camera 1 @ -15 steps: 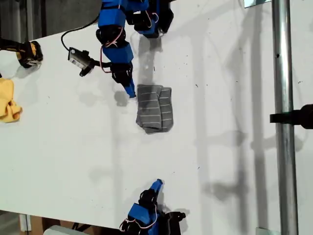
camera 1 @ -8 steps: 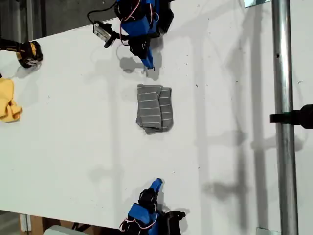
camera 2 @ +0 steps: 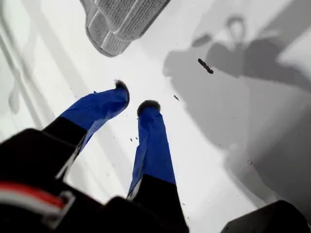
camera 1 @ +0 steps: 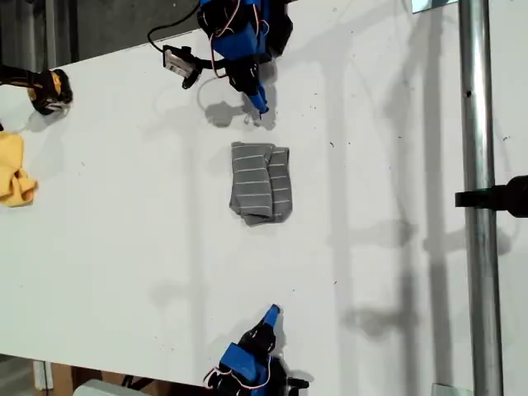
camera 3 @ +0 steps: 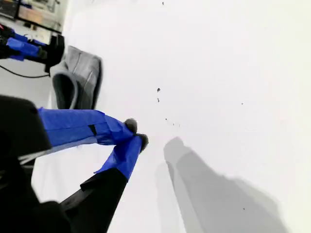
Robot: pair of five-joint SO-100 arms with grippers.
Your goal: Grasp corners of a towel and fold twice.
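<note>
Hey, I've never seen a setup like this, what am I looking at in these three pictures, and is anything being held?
These are two small robot arms with blue-taped pincers, working on a white table. One picture is taken from above and shows the whole scene. The other two come from cameras mounted on each arm, looking along its pincers.

In the exterior view, my first gripper is at the top and my second gripper at the bottom. Between them lies the towel, grey with thin white stripes, already folded into a small bundle.

Nothing is held. My first gripper's tips sit slightly apart over bare table, and my second gripper's tips are closed on nothing.

At the exterior view's left edge lie a yellow cloth and a yellow-and-black object I can't identify.
</note>
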